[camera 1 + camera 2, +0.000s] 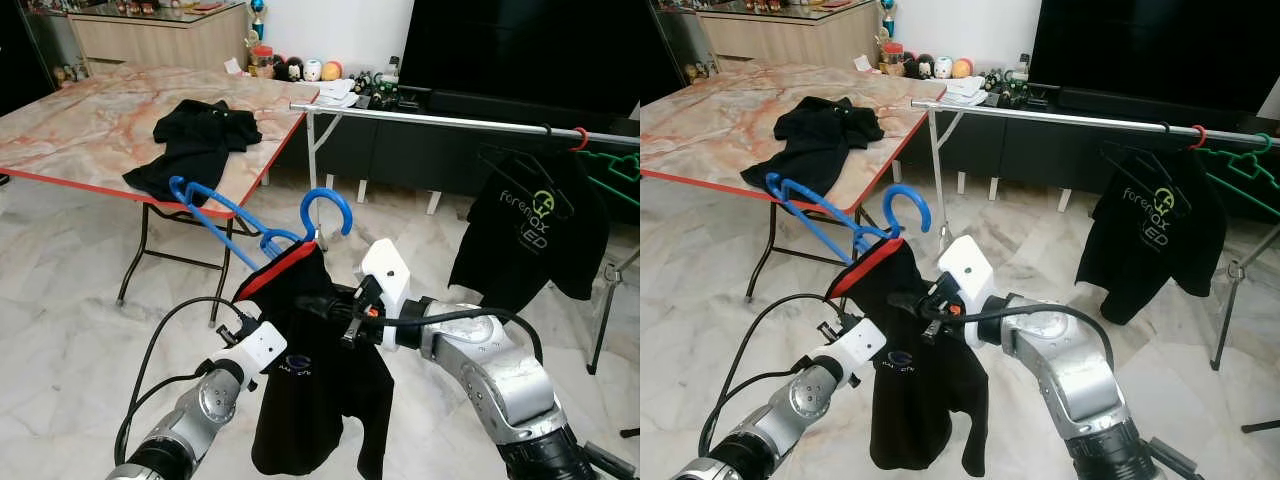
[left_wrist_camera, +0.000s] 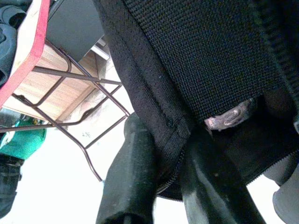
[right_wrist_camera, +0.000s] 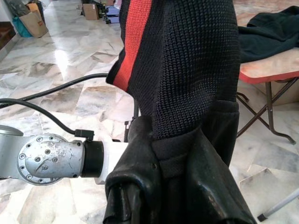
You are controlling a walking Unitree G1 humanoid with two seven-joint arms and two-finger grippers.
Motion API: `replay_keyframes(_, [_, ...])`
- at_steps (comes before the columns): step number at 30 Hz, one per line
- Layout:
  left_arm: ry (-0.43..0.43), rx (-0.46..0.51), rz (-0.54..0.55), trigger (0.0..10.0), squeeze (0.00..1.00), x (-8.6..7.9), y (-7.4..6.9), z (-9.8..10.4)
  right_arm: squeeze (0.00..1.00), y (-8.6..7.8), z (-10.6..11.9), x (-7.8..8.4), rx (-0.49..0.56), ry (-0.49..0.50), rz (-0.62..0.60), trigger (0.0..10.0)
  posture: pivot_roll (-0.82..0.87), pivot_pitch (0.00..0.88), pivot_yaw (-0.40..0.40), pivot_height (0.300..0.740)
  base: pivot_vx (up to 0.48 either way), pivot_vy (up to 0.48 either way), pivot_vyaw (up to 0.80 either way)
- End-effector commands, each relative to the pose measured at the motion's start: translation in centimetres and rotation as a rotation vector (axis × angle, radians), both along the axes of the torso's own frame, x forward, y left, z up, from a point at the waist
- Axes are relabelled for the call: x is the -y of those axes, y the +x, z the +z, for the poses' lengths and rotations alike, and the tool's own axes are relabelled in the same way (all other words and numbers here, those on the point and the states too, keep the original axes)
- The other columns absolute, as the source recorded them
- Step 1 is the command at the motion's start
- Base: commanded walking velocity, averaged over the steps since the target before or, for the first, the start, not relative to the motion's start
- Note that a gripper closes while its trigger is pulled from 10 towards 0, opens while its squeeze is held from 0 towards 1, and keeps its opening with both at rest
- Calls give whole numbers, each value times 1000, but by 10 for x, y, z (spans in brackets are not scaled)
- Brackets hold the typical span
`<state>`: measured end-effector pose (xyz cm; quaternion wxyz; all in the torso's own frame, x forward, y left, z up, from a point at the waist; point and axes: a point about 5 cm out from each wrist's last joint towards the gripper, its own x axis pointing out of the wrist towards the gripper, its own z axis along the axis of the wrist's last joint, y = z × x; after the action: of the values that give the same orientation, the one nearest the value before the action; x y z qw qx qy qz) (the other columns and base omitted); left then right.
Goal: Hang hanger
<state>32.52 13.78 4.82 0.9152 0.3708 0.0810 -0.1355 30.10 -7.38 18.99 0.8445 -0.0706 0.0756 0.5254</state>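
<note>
Blue hanger (image 1: 262, 222) with black shirt (image 1: 320, 380): held mid-air, short of rail (image 1: 440, 120). Both end effectors, left (image 2: 175, 154) and right (image 3: 175, 154), pinching shirt. I'd raise it, keep the hook upright, clear the rail, then lower.

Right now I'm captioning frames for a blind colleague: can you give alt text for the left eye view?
Both grippers hold a black shirt on a blue hanger over a marble floor, left gripper low, right gripper near the collar. Behind stand a marble-top table and a rail with another shirt.
</note>
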Motion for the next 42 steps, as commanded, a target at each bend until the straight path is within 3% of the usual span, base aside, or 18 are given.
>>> replay_keyframes(1, [-15, -3, 8, 0, 0, -1, 2, 1, 0, -4, 8, -1, 42, -5, 22, 0, 4, 52, -51, 740, 0, 0, 0])
replay_keyframes(9, [-92, -19, 38, 0, 0, -2, 1, 0, 0, -4, 2, 4, 47, -54, 19, 0, 3, 54, -53, 740, 0, 0, 0])
replay_keyframes(13, [-161, -19, 84, 0, 0, -7, 0, 1, 0, -6, -19, 22, 20, -160, 1, 0, 5, 56, -55, 740, 0, 0, 0])
replay_keyframes(18, [-207, -42, 103, 0, 0, -9, -1, -1, 0, -7, -30, 37, -10, -195, -36, 0, -1, 57, -52, 740, 0, 0, 0])
replay_keyframes(22, [-247, -74, 130, 0, 0, -13, -4, -6, 0, -2, -46, 63, -40, -175, -117, 0, -2, 56, -49, 740, 0, 0, 0])
replay_keyframes(25, [-238, -75, 130, 0, 0, -16, -5, -7, 0, -4, -50, 71, -48, -135, -107, 0, 1, 55, -49, 740, 0, 0, 0])
replay_keyframes(28, [-235, -81, 139, 0, 0, -19, -6, -8, 0, -17, -60, 89, -99, -166, -18, 0, 5, 54, -46, 740, 0, 0, 0])
replay_keyframes(34, [-227, -85, 135, 0, 0, -20, -6, -8, 0, -19, -74, 117, -161, -193, -44, 0, -1, 51, -48, 740, 0, 0, 0])
replay_keyframes(35, [-216, -84, 129, 0, 0, -19, -5, -8, 0, -26, -86, 135, -222, -224, -42, 0, 0, 52, -46, 740, 0, 0, 0])
replay_keyframes(36, [-220, -85, 130, 0, 0, -19, -5, -7, 0, -30, -90, 141, -251, -233, -28, 0, -2, 53, -45, 740, 0, 0, 0])
replay_keyframes(39, [-251, -90, 143, 0, 0, -18, -5, -7, 0, -51, -107, 155, -379, -293, 90, 0, -2, 57, -45, 740, 0, 0, 0])
replay_keyframes(42, [-249, -91, 147, 0, 0, -20, -5, -7, 0, -55, -112, 159, -419, -310, 111, 0, 3, 58, -45, 740, 0, 0, 0])
